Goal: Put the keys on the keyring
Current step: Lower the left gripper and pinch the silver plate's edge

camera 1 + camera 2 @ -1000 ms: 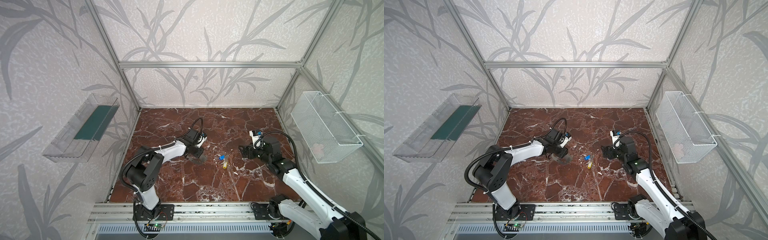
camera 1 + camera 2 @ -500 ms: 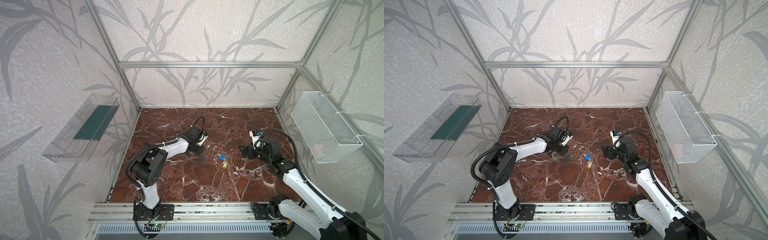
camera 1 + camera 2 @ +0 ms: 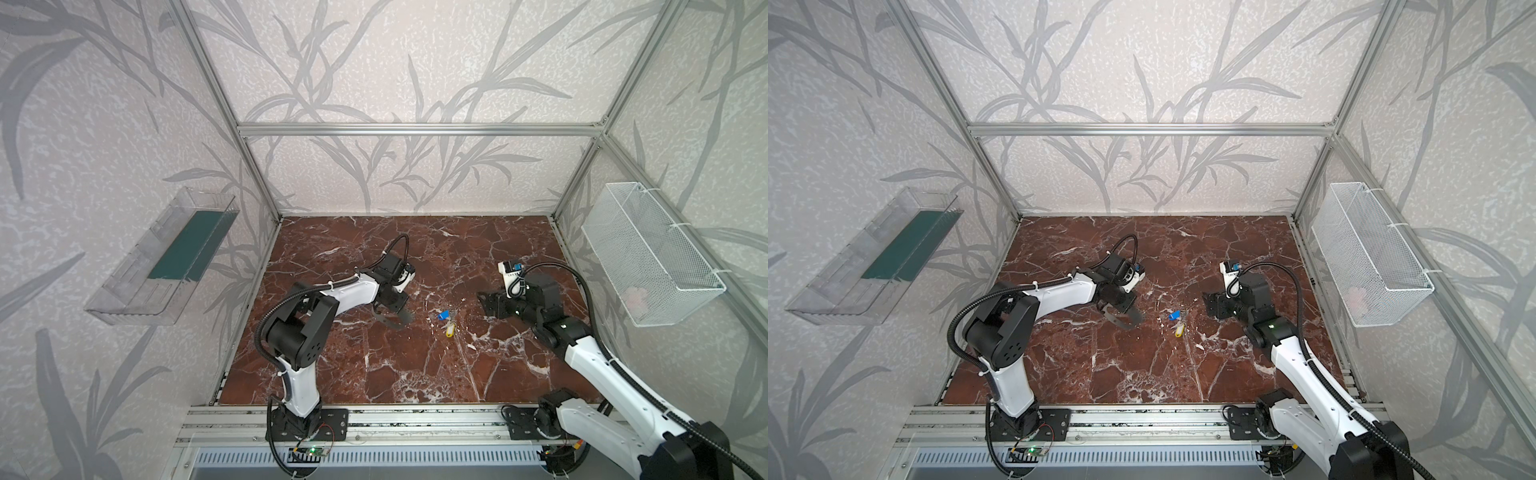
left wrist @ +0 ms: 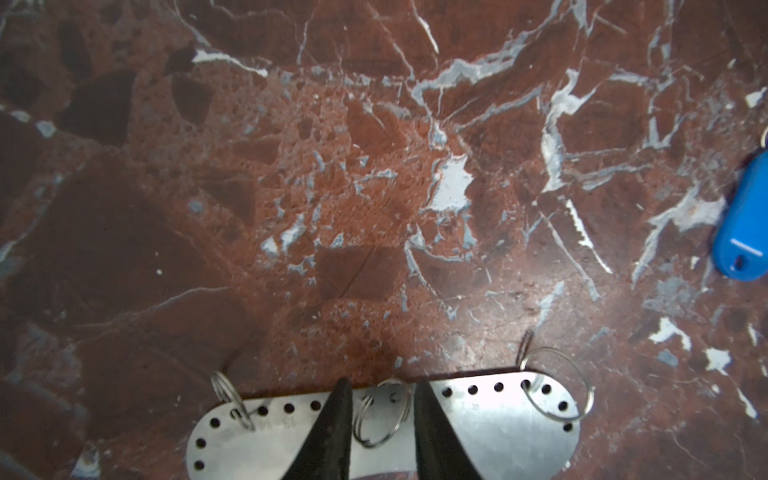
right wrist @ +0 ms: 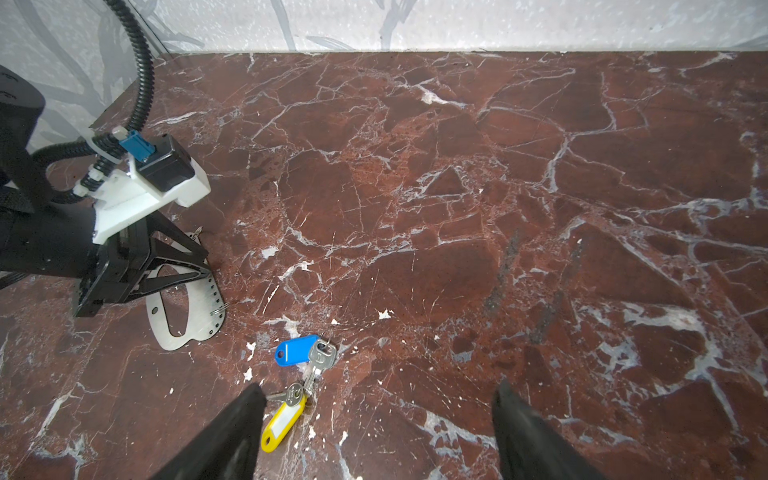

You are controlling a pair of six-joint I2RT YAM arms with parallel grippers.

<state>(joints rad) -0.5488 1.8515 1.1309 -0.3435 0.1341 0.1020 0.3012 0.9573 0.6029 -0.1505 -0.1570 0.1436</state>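
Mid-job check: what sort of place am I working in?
Probably a lab robot cell, not a real room: an aluminium frame holds printed wall panels, and the left arm and right arm are bolted to a front rail.

The grey D-shaped keyring (image 5: 199, 309) lies flat left of centre, small wire rings in its edge holes. The keys (image 5: 309, 374), blue-tagged and yellow-tagged, lie together just right of it.

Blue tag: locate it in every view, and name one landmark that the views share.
In a top view: blue tag right of the metal plate, just behind the yellow tag.
In a top view: blue tag, same spot.
Left wrist: blue tag cut off by the frame, apart from the metal plate.
Right wrist: blue tag between metal plate and yellow tag.
Shared landmark: the metal plate, in all four.
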